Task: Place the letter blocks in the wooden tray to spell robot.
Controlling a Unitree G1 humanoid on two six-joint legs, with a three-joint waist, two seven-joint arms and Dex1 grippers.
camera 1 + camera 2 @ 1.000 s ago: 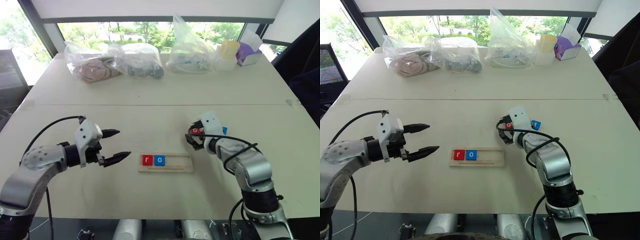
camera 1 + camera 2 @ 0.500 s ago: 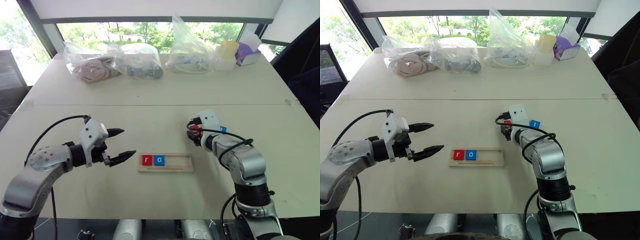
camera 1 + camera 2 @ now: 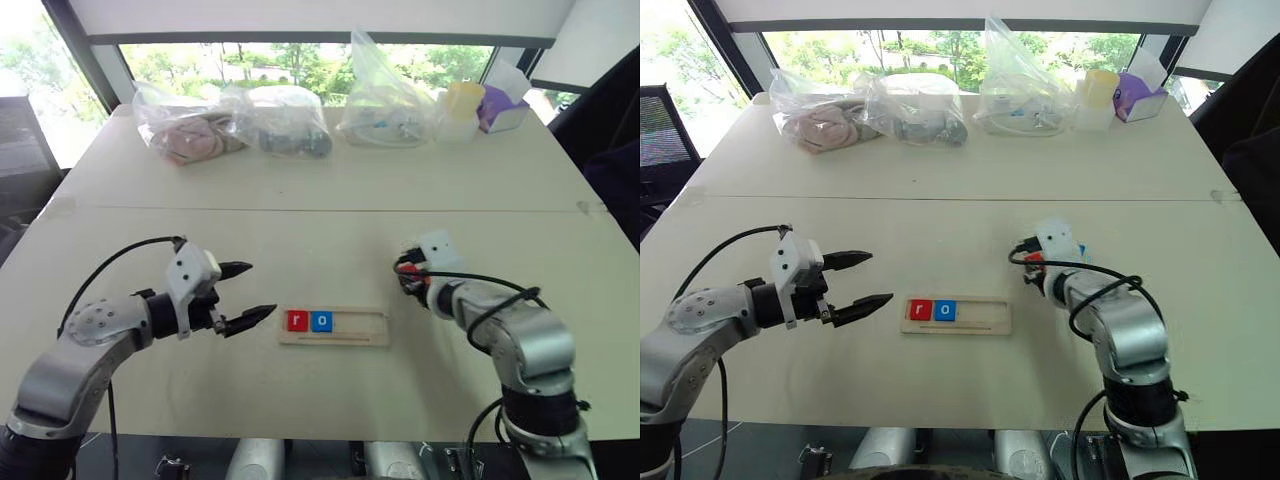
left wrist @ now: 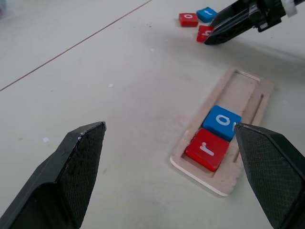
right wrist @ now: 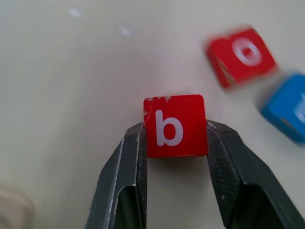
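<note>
The wooden tray (image 3: 360,326) lies at the table's middle front, with a red r block (image 3: 297,320) and a blue o block (image 3: 321,321) side by side at its left end. The rest of its slot is bare. To the right of the tray and a little farther back, my right gripper (image 3: 408,283) is shut on a red b block (image 5: 175,125), its letter facing the wrist camera. Just beyond it a red o block (image 5: 240,55) and a blue block (image 5: 288,109) lie loose on the table. My left gripper (image 3: 257,289) hangs open left of the tray, holding nothing.
Along the far edge of the table stand several clear plastic bags (image 3: 285,120) with things in them, a yellow-lidded cup (image 3: 460,108) and a purple box (image 3: 500,105). A seam (image 3: 300,209) runs across the table behind the work area.
My right gripper has shut on the red b block and drawn it a little to the right, toward the other two loose blocks. The left gripper has hardly moved.
</note>
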